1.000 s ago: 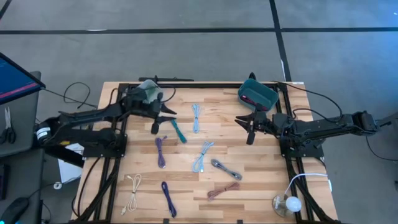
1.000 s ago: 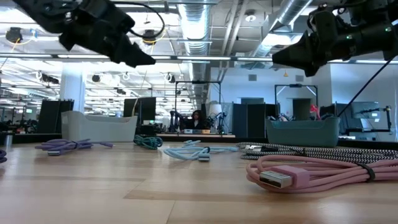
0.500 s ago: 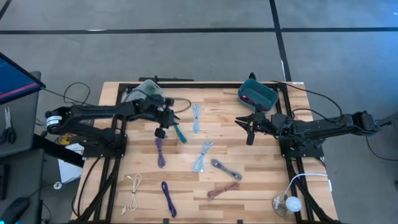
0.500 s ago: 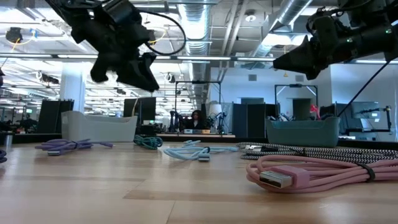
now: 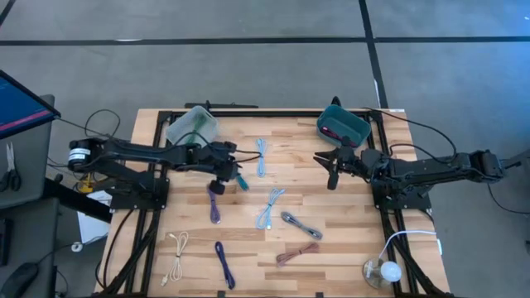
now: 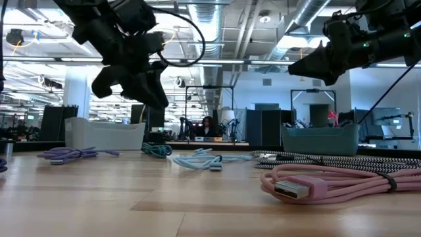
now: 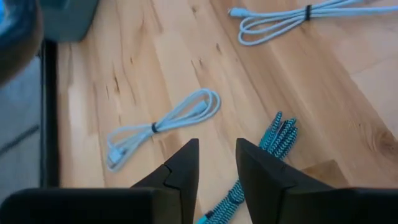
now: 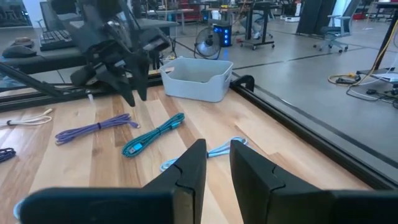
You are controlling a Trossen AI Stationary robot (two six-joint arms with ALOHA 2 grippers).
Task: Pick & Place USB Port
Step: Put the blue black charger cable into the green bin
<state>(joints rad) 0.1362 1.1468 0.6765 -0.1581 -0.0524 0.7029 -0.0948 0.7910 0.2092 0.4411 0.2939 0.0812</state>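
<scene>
High view: the left gripper (image 5: 220, 175) hovers over the teal cable (image 5: 238, 175), mid-table, near the grey bin (image 5: 192, 126); right gripper (image 5: 332, 164) waits beside the teal bin (image 5: 343, 126).

Low view: both hang above the table.

Left wrist view: fingers slightly parted, empty, teal cable just beneath.

Likely step: reaching. Next: descend, straddle the cable, close.

Right wrist view: fingers slightly parted, empty.

Place: open-plan robotics lab or workshop | Evidence: exposed ceiling ducts (image 6: 209, 26) and pipes overhead | rows of monitors (image 6: 146, 113) and workstations behind the far edge of the wooden worktop (image 5: 348, 240) | floor fan (image 8: 208, 42) and office chair (image 8: 339, 31) on bare concrete with taped lines | person (image 6: 208, 125) seated at a distant desk
</scene>
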